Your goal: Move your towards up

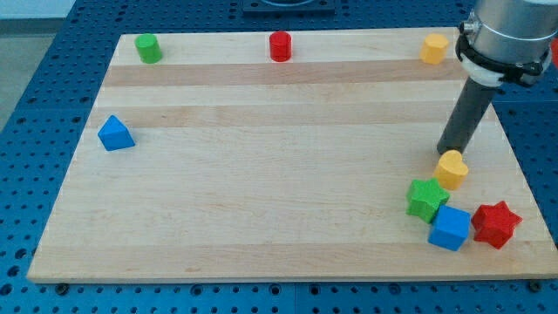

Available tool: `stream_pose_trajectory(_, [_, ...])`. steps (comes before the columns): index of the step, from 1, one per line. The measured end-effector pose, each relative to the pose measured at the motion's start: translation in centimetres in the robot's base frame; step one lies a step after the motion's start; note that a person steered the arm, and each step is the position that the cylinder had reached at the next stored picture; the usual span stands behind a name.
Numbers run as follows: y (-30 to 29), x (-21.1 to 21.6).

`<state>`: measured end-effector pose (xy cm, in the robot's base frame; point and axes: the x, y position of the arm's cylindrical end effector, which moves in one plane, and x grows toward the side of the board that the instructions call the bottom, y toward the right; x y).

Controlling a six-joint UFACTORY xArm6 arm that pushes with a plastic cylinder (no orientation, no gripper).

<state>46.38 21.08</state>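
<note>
My tip (447,151) is at the view's right, just above a yellow heart-shaped block (452,168), touching or nearly touching it. Below that block sit a green star (426,199), a blue cube (450,228) and a red star (496,224), close together at the view's bottom right. A yellow block (433,49) lies at the top right, a red cylinder (280,45) at the top middle, a green cylinder (147,48) at the top left, and a blue triangular block (115,133) at the left.
The blocks lie on a wooden board (261,174) that rests on a blue perforated table (44,105). The arm's grey body (506,35) reaches in from the view's top right corner.
</note>
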Motion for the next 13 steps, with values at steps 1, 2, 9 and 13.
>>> stream_pose_trajectory(1, [0.0, 1.1])
stream_pose_trajectory(2, [0.0, 2.0])
stream_pose_trajectory(9, [-4.1, -7.7])
stream_pose_trajectory(13, [-4.7, -15.3])
